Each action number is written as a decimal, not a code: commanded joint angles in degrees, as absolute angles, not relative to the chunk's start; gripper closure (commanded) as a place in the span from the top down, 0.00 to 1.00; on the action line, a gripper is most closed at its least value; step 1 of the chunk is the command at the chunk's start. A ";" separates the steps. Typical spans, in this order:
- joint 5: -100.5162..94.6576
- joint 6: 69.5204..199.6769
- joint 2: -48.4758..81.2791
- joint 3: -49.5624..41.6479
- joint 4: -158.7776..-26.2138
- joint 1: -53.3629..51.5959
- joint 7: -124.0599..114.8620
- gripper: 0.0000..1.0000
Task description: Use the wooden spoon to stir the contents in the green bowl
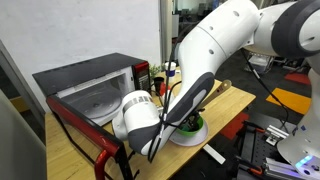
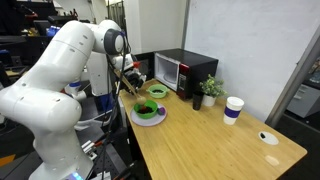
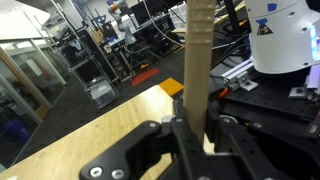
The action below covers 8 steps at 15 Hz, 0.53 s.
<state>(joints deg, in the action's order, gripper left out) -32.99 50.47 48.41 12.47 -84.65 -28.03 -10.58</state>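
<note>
Closest in the wrist view, the black pincer [image 3: 197, 135] is clamped tight on the handle of the wooden spoon [image 3: 198, 60], which stands upright. In an exterior view the green bowl [image 2: 140, 113] sits on a plate [image 2: 160, 118] near the counter [image 2: 210, 140] edge. Print on the paper cup [image 2: 233, 109] is too small to read.

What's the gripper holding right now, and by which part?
The gripper is shut on the wooden spoon, pinching its slim handle; the head is not visible in the wrist view.
</note>
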 commanded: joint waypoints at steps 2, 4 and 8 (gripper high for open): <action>-34.07 50.13 44.23 12.25 -86.48 -26.52 -9.60 0.06; -33.81 50.84 42.52 12.41 -87.80 -26.04 -10.14 0.06; -33.71 53.59 37.77 12.90 -93.12 -24.71 -11.03 0.06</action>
<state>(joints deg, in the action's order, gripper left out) -33.49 50.47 43.39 12.24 -86.31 -26.35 -10.55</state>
